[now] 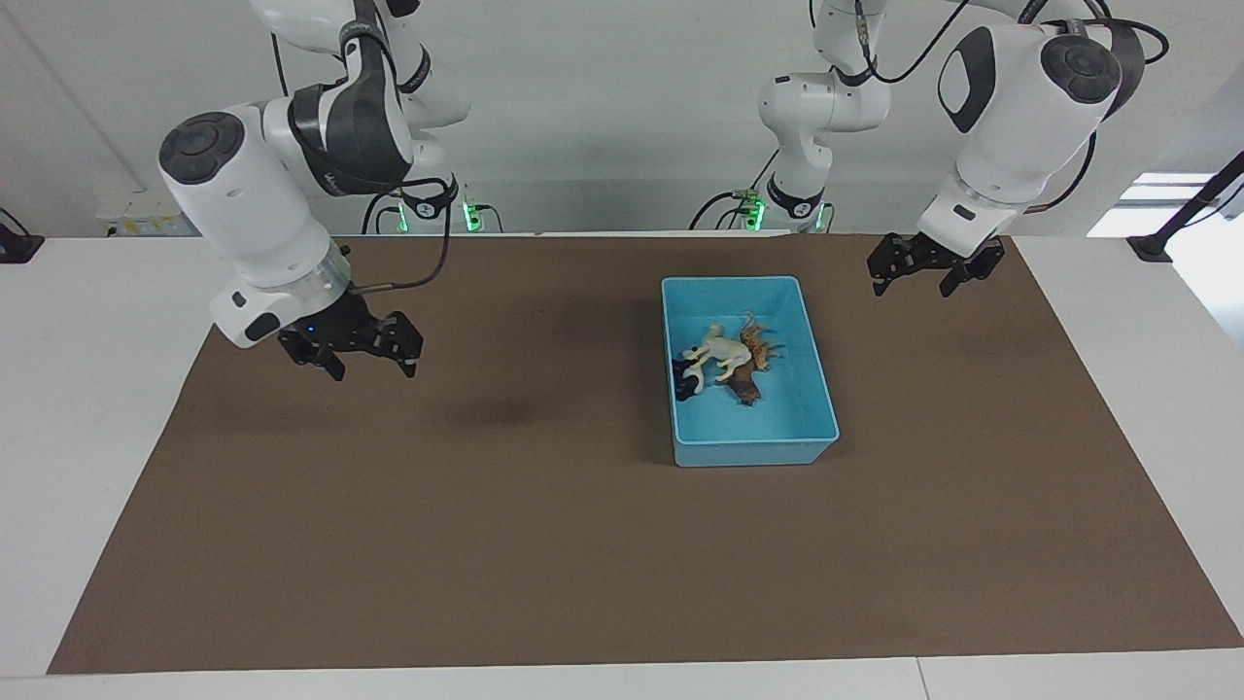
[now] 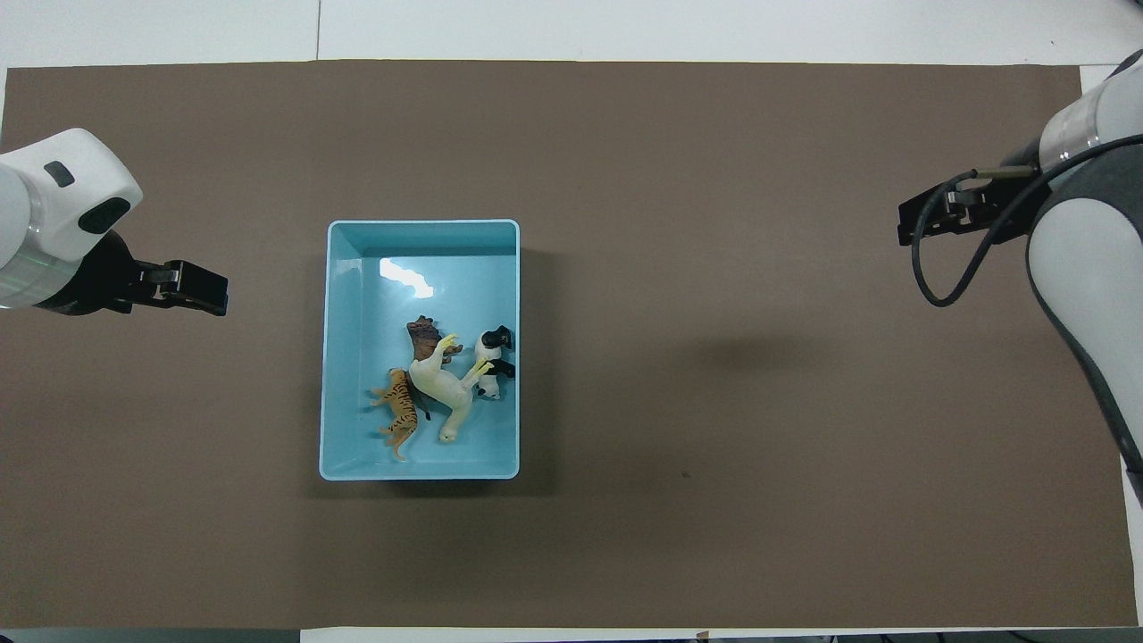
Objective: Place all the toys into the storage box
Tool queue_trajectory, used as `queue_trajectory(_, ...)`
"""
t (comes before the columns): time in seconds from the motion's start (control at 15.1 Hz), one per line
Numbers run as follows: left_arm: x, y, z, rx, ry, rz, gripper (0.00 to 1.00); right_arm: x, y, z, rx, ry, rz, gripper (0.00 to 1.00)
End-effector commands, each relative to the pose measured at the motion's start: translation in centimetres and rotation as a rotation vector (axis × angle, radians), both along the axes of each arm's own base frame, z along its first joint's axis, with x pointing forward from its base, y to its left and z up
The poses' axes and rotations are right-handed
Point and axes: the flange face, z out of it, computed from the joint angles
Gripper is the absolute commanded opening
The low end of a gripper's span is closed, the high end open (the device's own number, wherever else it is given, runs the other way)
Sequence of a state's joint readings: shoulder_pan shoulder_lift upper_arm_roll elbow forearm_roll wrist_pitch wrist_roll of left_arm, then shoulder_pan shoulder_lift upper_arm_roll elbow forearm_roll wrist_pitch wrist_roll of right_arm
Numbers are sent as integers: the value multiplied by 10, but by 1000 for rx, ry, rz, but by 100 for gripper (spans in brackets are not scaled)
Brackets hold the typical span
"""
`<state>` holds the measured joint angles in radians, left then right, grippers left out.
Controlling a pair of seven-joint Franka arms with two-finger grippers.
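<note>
all 4 toys, tiger (image 2: 399,413), horse (image 2: 442,386), panda (image 2: 494,362) and lion (image 2: 426,337), lie in the box (image 2: 420,229) at frame centre; task looks done. left gripper (image 1: 923,267) upper right and right gripper (image 1: 352,350) mid left in the facing view, both released, empty.

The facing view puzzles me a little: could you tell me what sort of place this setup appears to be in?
Most likely a robotics lab test bench. Two arms, left gripper and right gripper, hang empty over a brown mat on a white table, with only a storage box of toys staged on it.
</note>
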<state>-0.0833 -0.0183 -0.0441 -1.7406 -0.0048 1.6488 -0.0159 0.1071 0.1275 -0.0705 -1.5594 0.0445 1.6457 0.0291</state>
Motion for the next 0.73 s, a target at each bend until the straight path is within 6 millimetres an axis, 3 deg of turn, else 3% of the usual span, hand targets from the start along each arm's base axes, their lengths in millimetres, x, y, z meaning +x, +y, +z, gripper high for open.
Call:
queue_trajectory(0.0,3,1,3,2,-11,-13,100,-40,-7,11,-22,-1,26,100)
queue_trajectory(0.33,4,1,2,2,-14,-13,100,-48,-36,18,-17,-22,53,100)
queue_trajectory(0.66,4,2,2,1,-16,-13,100,-63,-36,35,-15,-13,36,100)
